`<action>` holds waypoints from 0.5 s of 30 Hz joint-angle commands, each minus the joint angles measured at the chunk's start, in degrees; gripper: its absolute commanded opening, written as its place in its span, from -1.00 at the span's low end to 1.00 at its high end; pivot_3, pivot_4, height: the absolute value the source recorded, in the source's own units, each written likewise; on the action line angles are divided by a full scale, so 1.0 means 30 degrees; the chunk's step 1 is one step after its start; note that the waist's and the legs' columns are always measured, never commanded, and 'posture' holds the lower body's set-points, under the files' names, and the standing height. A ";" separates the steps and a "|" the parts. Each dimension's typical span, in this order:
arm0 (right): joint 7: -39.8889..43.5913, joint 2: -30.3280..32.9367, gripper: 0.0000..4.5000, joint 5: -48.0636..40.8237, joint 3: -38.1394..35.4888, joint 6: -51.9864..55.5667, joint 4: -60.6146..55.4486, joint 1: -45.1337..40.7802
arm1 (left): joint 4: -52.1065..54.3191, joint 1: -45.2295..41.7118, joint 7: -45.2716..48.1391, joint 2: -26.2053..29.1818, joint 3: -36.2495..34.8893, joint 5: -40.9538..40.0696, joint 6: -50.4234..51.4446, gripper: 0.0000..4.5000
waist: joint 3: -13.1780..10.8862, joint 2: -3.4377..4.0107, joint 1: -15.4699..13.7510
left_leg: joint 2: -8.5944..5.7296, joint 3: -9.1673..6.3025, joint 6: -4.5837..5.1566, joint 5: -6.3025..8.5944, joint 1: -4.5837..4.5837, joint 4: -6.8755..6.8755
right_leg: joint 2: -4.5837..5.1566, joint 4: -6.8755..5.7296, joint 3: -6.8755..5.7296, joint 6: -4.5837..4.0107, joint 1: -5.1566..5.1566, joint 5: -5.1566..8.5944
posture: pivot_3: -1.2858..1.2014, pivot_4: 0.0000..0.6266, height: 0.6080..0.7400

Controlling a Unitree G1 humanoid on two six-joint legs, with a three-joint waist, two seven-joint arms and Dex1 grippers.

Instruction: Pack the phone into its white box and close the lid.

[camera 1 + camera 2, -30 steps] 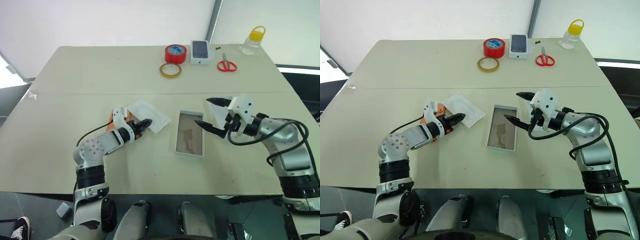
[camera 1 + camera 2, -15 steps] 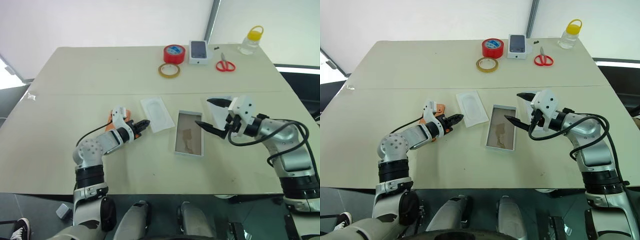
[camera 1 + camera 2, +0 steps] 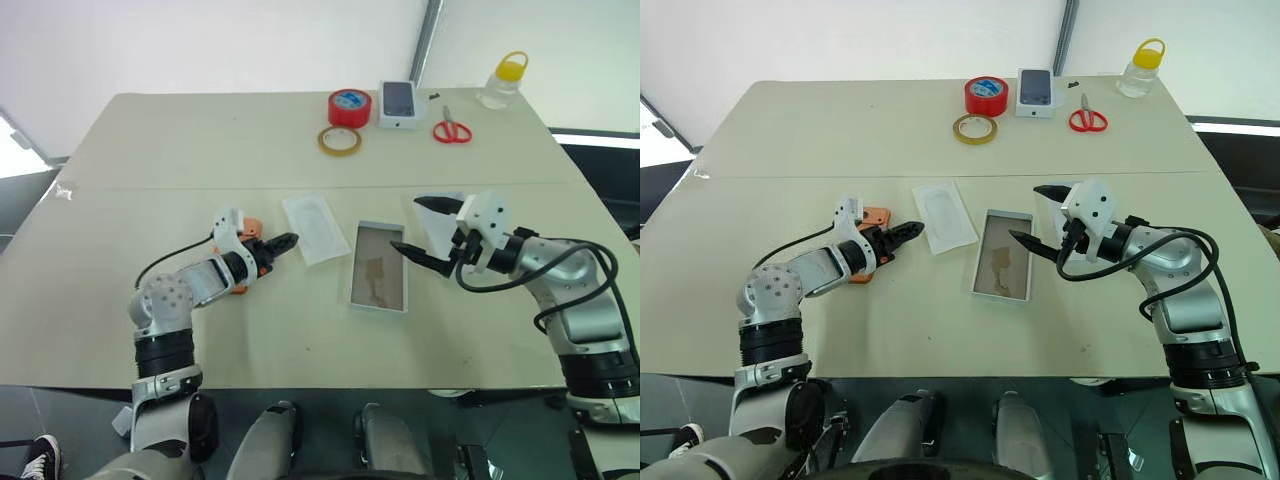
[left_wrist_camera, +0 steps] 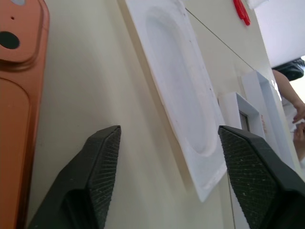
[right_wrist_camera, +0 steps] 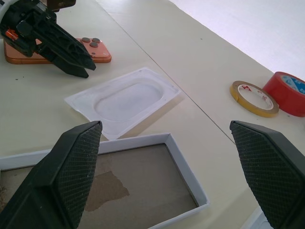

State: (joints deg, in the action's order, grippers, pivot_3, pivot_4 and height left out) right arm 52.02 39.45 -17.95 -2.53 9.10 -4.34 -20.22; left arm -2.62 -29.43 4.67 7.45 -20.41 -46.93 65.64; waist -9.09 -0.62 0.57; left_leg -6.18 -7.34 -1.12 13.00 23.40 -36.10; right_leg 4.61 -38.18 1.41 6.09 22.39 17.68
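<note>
Head view: flat orange smartphone [image 3: 868, 216] on beige table [image 3: 790, 140], under left gripper [image 3: 902, 233], fingers parted, empty. Shallow white cardboard tray with brownish-grey bottom [image 3: 1002, 268] mid-table, right gripper [image 3: 1030, 215] above its far-right edge, spread wide, empty. Left wrist view: thin white moulded insert [image 4: 183, 95] beside phone. Right wrist view: insert between phone and tray.

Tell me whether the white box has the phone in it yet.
Empty. The white box shows only its bare brownish-grey bottom, while the phone lies flat on the table beside the left gripper.
</note>
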 commanded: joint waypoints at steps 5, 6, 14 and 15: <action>-0.0248 -0.0274 1.00 0.0062 -0.0199 -0.0335 -0.0784 -0.0322 | -0.1726 -0.0489 0.0334 -0.1030 0.1609 0.1581 -0.1565 0.48 | 0.0006 0.0001 -0.0199 | -0.0010 0.0001 0.0001 0.0000 -0.0005 -0.0010 | 0.0011 0.0016 -0.0007 0.0001 -0.0027 0.0000 | 0.03 -0.52 1.00; -0.0267 -0.0269 1.00 0.0067 -0.0206 -0.0328 -0.0847 -0.0268 | -0.2071 -0.0618 0.0426 -0.1073 0.1733 0.1729 -0.1639 0.48 | 0.0007 0.0001 -0.0284 | -0.0012 0.0002 0.0000 0.0001 -0.0005 -0.0011 | 0.0012 0.0016 -0.0006 0.0001 -0.0027 0.0001 | 0.03 -0.52 1.00; -0.0470 -0.0121 1.00 0.0031 -0.0345 -0.0176 -0.1253 -0.0031 | -0.3782 -0.1288 0.1294 -0.1457 0.1956 0.2267 -0.2067 0.48 | 0.0011 -0.0003 -0.0454 | -0.0025 0.0007 0.0001 0.0001 -0.0004 -0.0012 | 0.0024 0.0032 -0.0007 0.0005 -0.0037 0.0003 | 0.03 -0.52 1.00; -0.0507 -0.0102 1.00 0.0034 -0.0367 -0.0149 -0.1314 0.0007 | -0.4003 -0.1348 0.1369 -0.1506 0.2084 0.2435 -0.2217 0.48 | 0.0011 -0.0003 -0.0455 | -0.0024 0.0006 0.0000 0.0000 -0.0004 -0.0011 | 0.0023 0.0032 -0.0007 0.0006 -0.0035 0.0003 | 0.03 -0.52 1.00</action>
State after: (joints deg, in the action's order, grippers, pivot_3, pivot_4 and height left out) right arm 50.96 39.08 -17.56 -2.46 9.17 -5.42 -20.14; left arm -11.39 -34.32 8.83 3.68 -16.42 -41.46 58.13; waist -9.05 -0.63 -0.79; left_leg -6.24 -7.33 -1.12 13.00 23.39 -36.13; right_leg 4.68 -38.09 1.39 6.11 22.29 17.69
